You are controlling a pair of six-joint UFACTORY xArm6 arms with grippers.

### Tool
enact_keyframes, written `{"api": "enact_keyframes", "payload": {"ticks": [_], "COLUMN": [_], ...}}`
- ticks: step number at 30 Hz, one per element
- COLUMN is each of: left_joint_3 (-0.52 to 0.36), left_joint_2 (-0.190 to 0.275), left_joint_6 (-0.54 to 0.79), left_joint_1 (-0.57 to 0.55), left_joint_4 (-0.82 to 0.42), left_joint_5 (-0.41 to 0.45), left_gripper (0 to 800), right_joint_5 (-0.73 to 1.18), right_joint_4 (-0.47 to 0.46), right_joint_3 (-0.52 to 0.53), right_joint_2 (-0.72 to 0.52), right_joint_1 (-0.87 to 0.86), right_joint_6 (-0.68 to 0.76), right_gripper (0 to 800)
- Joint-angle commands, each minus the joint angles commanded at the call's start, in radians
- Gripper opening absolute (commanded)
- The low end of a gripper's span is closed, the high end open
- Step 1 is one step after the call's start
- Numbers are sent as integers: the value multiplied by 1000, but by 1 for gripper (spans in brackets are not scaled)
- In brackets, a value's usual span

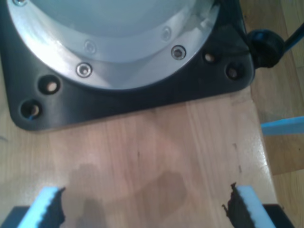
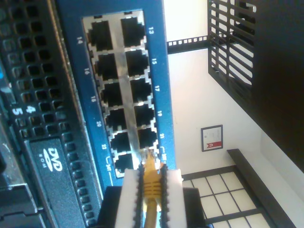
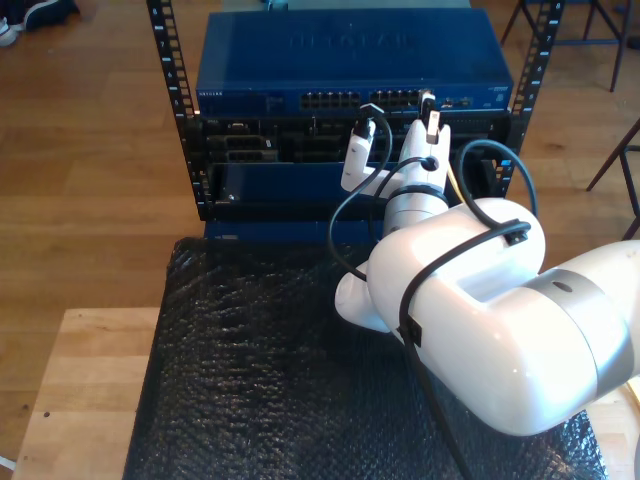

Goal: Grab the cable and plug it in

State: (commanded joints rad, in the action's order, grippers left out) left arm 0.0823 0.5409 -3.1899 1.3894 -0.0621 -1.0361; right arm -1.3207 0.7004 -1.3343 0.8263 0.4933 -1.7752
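Wooden floor surrounds the setup in the exterior view, with a pale wood table [image 3: 70, 390] nearest the camera and a black bubble-textured mat [image 3: 260, 400] spread over it. Closest on the exterior view's right, a big white arm [image 3: 500, 310] with a thick black cable [image 3: 345, 215] looped along it reaches away toward the rack [image 3: 180, 110]. My second gripper [image 3: 432, 125] sits at the far end of that arm, clenched on the cable [image 2: 152, 183], the yellow network lead pinched between its white ridged pads [image 2: 129, 194]. The lead's yellow boot and small clear plug [image 2: 148, 154] stick out past the pads, tip right at the last ports of the blue switch [image 2: 76, 71], beside the port numbered 21; I cannot tell if the plug is seated or just touching. Below the switch in the rack, a black perforated unit [image 2: 33, 95] carries a DVD logo. My first gripper [image 1: 145, 204] is elsewhere, jaws spread wide and released, nothing between them, hanging over bare wood tabletop [image 1: 156, 142] near a black base plate [image 1: 123, 102] with a silver bolted flange [image 1: 118, 42].
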Motion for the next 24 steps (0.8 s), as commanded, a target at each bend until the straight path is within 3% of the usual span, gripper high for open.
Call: {"api": "enact_keyframes", "payload": {"ticks": [24], "left_joint_3": [0], "left_joint_2": [2], "left_joint_6": [0], "left_joint_1": [0], "left_joint_4": [0], "left_joint_5": [0], "left_gripper": [800], "right_joint_5": [6], "right_joint_4": [-14], "right_joint_3": [-3], "right_joint_2": [0], "right_joint_1": [-2], "right_joint_6": [2], "right_gripper": [0]}}
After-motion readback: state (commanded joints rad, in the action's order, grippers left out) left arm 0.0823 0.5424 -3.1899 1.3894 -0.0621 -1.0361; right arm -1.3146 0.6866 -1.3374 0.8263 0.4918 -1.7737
